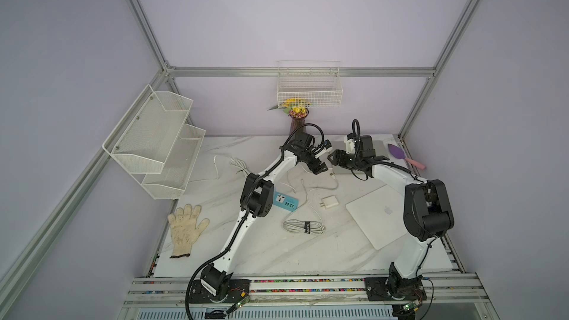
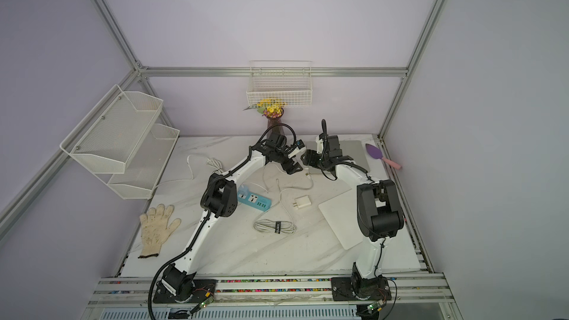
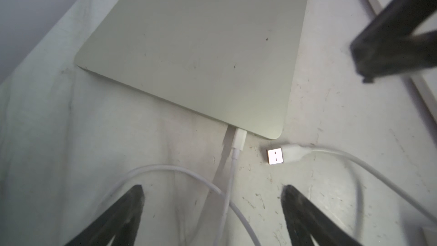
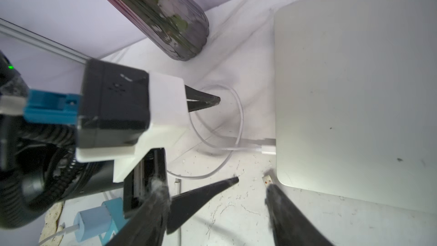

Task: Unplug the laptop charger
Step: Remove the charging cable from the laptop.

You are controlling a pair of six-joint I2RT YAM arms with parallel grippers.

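Charger: the white square laptop charger (image 1: 329,202) lies on the marble tabletop (image 1: 261,247), prongs bare, right of the light-blue power strip (image 1: 286,201).
Cable end: a white connector (image 3: 240,138) sits in the far grey laptop (image 3: 201,55).
Left gripper (image 3: 212,186): released, jaws wide, straddling the thin white cable (image 3: 233,169), holding nothing.
Right gripper (image 4: 253,184): released, empty, by a loose USB plug (image 3: 275,159).
Technique: likely best to pinch the connector body, not the cord, and pull straight out.
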